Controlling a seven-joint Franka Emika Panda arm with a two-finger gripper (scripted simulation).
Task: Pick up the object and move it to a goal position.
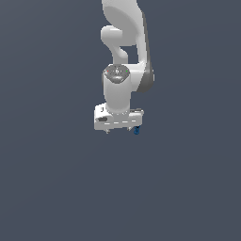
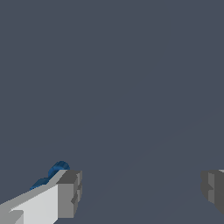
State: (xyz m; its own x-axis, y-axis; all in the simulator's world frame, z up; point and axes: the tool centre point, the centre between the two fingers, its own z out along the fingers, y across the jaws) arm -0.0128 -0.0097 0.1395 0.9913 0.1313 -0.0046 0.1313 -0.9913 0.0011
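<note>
The object [image 1: 137, 131] is a tiny blue roundish thing peeking out just below the white gripper's [image 1: 122, 130] edge on the exterior view's right side. In the wrist view the blue object [image 2: 56, 169] shows just behind one grey fingertip [image 2: 70, 192], outside the gap between the fingers, partly hidden by that finger. The other fingertip [image 2: 214, 187] stands far apart at the frame's edge. The gripper [image 2: 141, 190] is open and holds nothing. The white arm hangs straight down over the object in the exterior view.
A plain dark grey surface [image 1: 56, 179] fills both views. No goal marker or other object shows.
</note>
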